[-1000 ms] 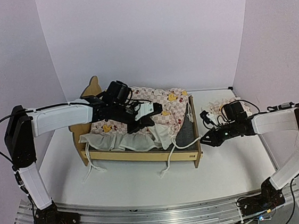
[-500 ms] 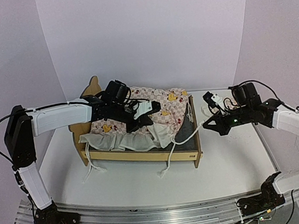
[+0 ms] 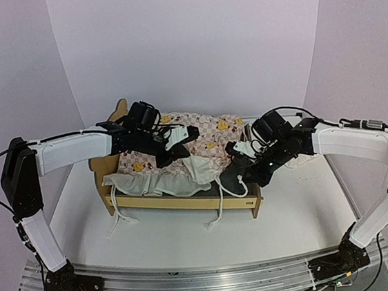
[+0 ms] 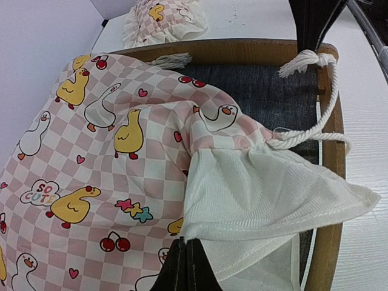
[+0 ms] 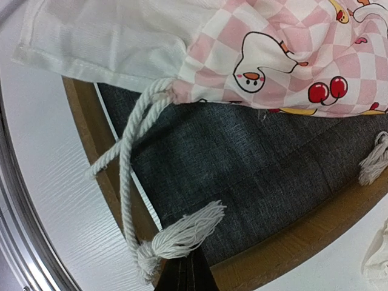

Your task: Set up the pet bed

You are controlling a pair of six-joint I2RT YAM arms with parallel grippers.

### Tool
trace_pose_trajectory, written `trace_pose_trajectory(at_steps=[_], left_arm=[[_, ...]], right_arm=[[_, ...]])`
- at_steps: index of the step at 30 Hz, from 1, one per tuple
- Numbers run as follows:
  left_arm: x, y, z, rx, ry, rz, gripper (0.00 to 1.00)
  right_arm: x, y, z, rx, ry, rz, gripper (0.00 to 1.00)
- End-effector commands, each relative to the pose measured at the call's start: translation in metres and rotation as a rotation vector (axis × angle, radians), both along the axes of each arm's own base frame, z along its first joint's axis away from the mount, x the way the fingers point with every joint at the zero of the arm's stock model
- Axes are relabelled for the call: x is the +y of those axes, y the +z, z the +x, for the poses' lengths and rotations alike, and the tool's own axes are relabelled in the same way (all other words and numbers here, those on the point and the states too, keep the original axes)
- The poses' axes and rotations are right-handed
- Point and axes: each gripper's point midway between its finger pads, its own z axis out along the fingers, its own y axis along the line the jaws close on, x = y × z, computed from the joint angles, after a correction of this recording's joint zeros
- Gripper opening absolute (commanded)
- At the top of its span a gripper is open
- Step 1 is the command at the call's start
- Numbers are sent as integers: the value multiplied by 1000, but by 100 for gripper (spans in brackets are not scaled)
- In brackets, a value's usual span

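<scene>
The pet bed (image 3: 179, 202) is a light-wood frame with an ear-shaped headboard (image 3: 118, 115) and a dark grey base (image 5: 242, 170). A pink checked duck quilt (image 3: 207, 134) lies bunched over it. My left gripper (image 3: 180, 143) is shut on the quilt's cream ruffle (image 4: 273, 194) and holds it up off the base (image 4: 260, 91). My right gripper (image 3: 235, 176) hovers over the bed's right end, shut on the tassel end of the quilt's white cord (image 5: 130, 182). That cord loops over the wooden rail (image 5: 303, 239).
The small matching pillow (image 4: 163, 18) lies on the white table beyond the bed's right end, partly behind the right arm. Two more cords (image 3: 118, 216) hang over the front rail onto the table. Lilac walls close in the back and both sides.
My right gripper has shut on the cord, swung out to the right, then carried its tassel left to over the bed's foot end. The left gripper has kept its grip and shifted slightly back.
</scene>
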Motion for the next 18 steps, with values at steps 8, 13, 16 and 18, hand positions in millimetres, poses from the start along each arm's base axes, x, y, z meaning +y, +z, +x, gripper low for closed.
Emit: trace_pose_trajectory(at_steps=[8, 13, 16, 18], left_arm=[[18, 31, 7, -81, 39, -33, 2], [28, 27, 11, -86, 56, -12, 2], [33, 25, 13, -89, 65, -5, 2], [35, 24, 12, -87, 64, -1, 2]], right_arm=[[13, -9, 9, 11, 42, -103, 0], [7, -27, 11, 80, 12, -186, 0], [0, -38, 10, 129, -19, -252, 0], [-1, -40, 8, 152, -21, -261, 0]])
